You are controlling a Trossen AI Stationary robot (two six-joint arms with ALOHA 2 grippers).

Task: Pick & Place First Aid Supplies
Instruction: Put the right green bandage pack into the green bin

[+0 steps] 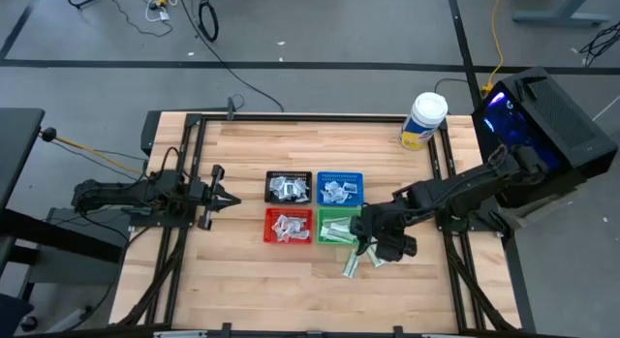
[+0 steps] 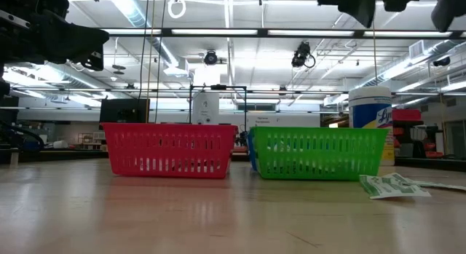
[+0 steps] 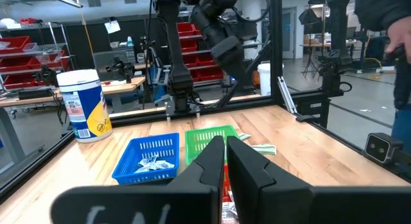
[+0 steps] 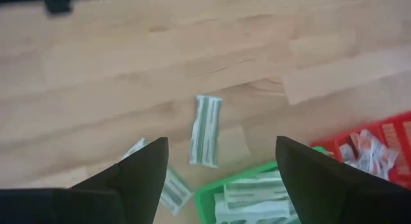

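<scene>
Two white-and-green packets [image 1: 351,265] lie flat on the table just near of the green tray [image 1: 323,228]; in the right wrist view one packet [image 4: 205,131] lies between my fingers and another [image 4: 172,187] beside the tray. My right gripper [image 4: 221,144] hovers open above them, at the green tray's near right corner [image 1: 368,243], touching nothing. More long packets fill the green tray [image 4: 247,199]. Squarish white packets lie in the black [image 1: 289,188], blue [image 1: 340,190] and red [image 1: 290,227] trays. My left gripper [image 1: 235,196] waits shut, left of the trays [image 3: 226,147].
The four mesh trays sit in a two-by-two block mid-table. A big white jar with a yellow label [image 1: 423,120] stands at the far right corner. A black frame rail [image 1: 320,116] borders the table. Bare wood lies near of the trays and between them and my left gripper.
</scene>
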